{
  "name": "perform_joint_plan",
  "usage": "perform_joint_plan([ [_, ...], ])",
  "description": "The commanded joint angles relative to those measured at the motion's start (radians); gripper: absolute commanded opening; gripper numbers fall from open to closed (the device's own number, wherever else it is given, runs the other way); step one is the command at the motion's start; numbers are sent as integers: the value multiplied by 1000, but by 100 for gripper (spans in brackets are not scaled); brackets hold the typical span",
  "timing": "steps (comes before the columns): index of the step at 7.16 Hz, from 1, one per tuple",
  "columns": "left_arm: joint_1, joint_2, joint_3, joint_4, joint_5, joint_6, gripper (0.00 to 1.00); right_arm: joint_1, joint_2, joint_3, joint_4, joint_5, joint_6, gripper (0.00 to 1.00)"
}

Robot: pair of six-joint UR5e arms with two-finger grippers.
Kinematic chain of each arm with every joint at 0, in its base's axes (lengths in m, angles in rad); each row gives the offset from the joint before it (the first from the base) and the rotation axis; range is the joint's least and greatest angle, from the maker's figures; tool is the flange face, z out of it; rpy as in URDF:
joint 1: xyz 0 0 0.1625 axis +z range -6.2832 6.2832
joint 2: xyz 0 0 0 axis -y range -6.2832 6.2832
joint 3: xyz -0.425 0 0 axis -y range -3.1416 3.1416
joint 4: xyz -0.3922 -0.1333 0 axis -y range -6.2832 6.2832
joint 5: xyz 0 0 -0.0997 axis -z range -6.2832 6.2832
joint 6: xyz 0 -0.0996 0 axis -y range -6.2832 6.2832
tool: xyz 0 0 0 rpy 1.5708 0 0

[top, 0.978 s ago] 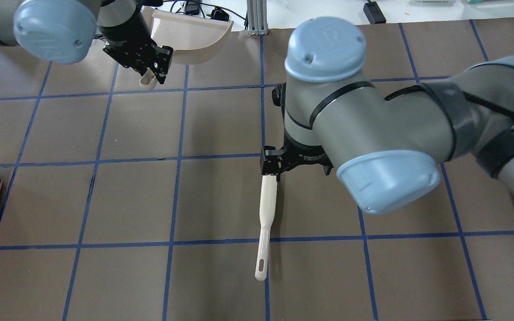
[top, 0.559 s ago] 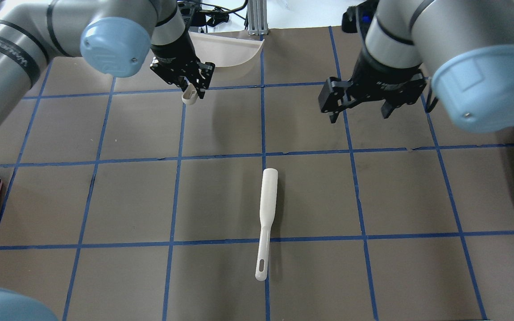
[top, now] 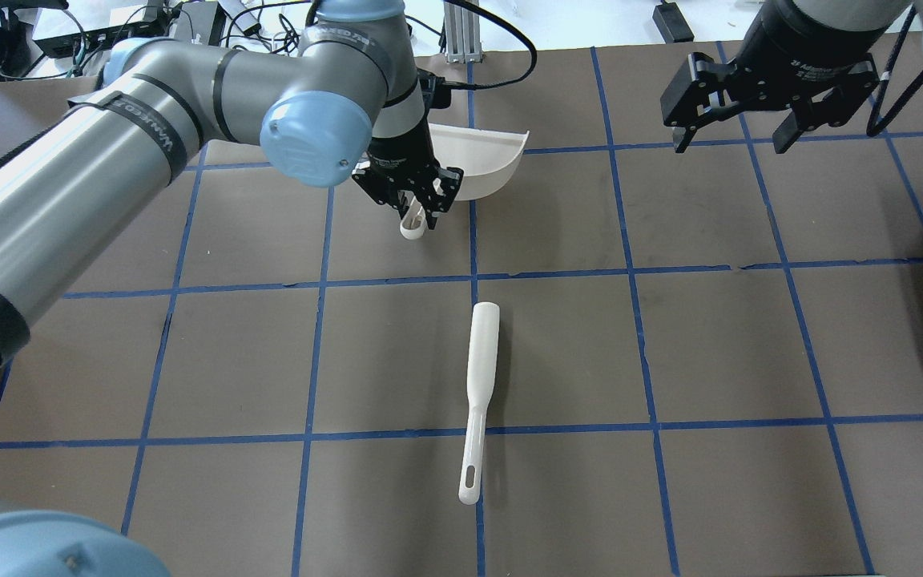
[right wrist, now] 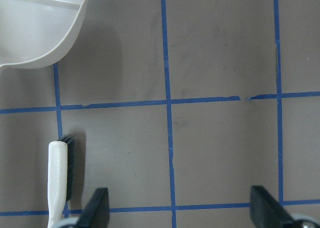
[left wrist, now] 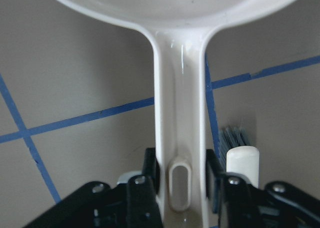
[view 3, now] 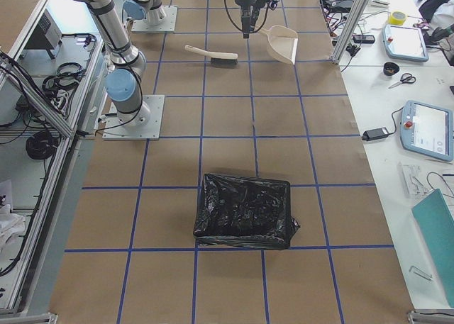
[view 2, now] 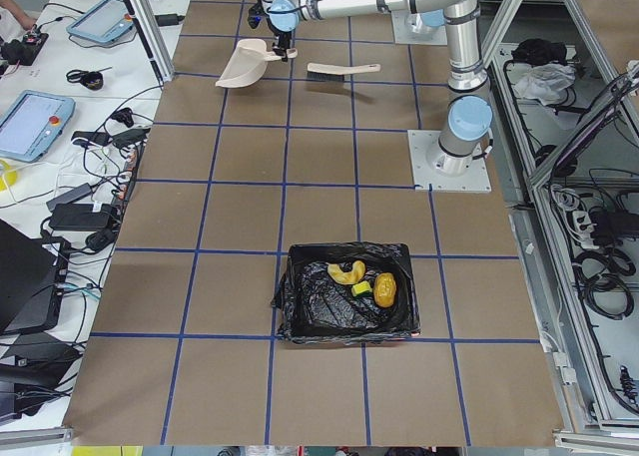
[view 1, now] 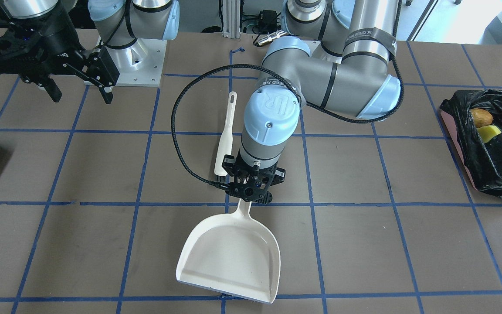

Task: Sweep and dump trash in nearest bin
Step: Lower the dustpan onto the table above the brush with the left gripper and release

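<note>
**A:** Bin?

**B:** Bin (view 2: 329, 321) sat at the left arm's end of the table, well apart from both arms. Dustpan (view 1: 229, 257) was empty, its long axis running away from the robot and its handle toward it. It hadn't touched down yet. Brush (top: 481, 361) lay just beside.

**A:** Jaws?

**B:** Left gripper (left wrist: 181, 175) was clamped on the dustpan's handle. Right gripper (top: 730, 136) hung spread, holding nothing. Bread lump (view 2: 385, 288), crescent (view 2: 345, 272) and sponge block (view 2: 360, 289) lay in the bin. Only lowering the dustpan and letting go remained, I judged.

The brown-orange lump (view 2: 385, 289), yellow-green sponge (view 2: 360, 289) and pale crescent (view 2: 345, 272) are lying together inside the black-lined pink bin (view 2: 310, 321), sitting upright on the counter (view 2: 230, 217).
</note>
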Motion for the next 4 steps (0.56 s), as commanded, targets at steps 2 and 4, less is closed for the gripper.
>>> perform_joint_plan([
  [2,-32,-27,-27,23,-22,-54,0,-4,2,0,-5,-8,-11,100],
  [4,-35,-45,-32,61,-22,-55,0,-3,11,0,-7,-8,-12,100],
])
